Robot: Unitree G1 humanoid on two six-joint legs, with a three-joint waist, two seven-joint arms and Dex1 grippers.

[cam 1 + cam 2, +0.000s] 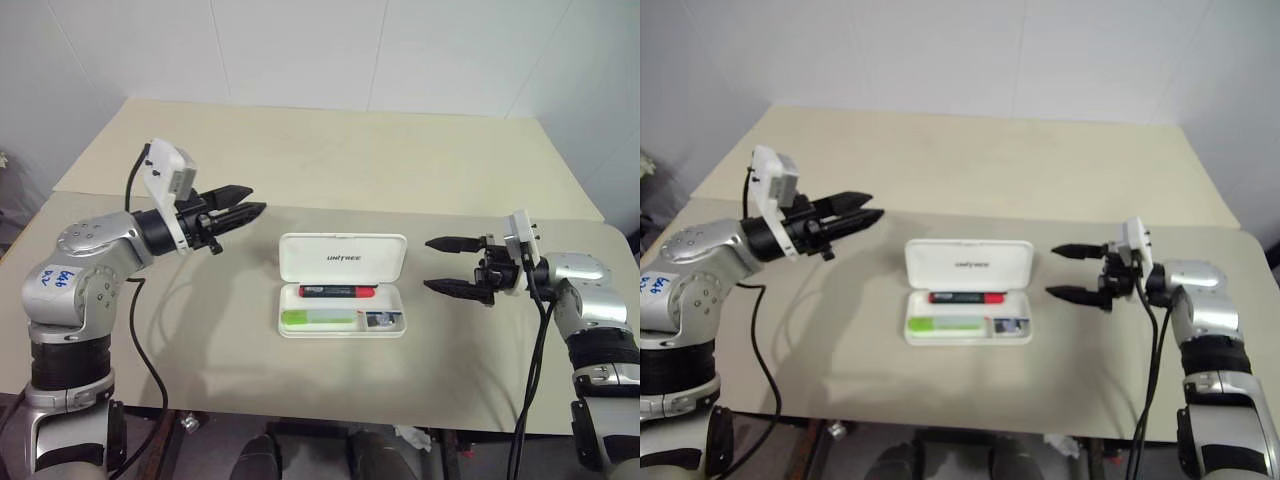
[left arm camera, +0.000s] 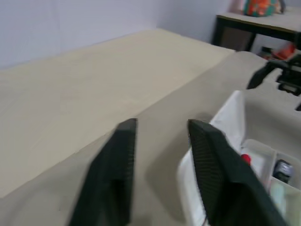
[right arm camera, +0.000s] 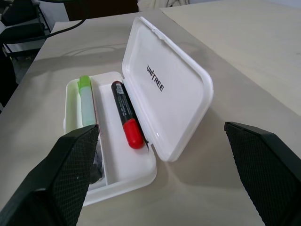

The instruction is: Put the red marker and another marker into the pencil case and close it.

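From my head camera, the pencil case (image 1: pixel 342 285) lies open mid-table (image 1: pixel 300 160), the red marker (image 1: pixel 337 291) and green marker (image 1: pixel 320 318) inside. My left tool (image 1: pixel 245 213) hangs nearly pressed together, empty; my right tool (image 1: pixel 447 265) is spread. In the right wrist view the lid (image 3: pixel 164 89) stands upright: light, stiff, probably slippery; I'd push its top edge.

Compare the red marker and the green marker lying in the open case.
The red-and-black marker lies in the far compartment, next to the hinged lid; the pale marker with a bright green end lies in the near compartment. The red one is dark and bold, the green one whitish. Both lie flat, parallel, about equal in length, inside the open white hard-shell pencil case.
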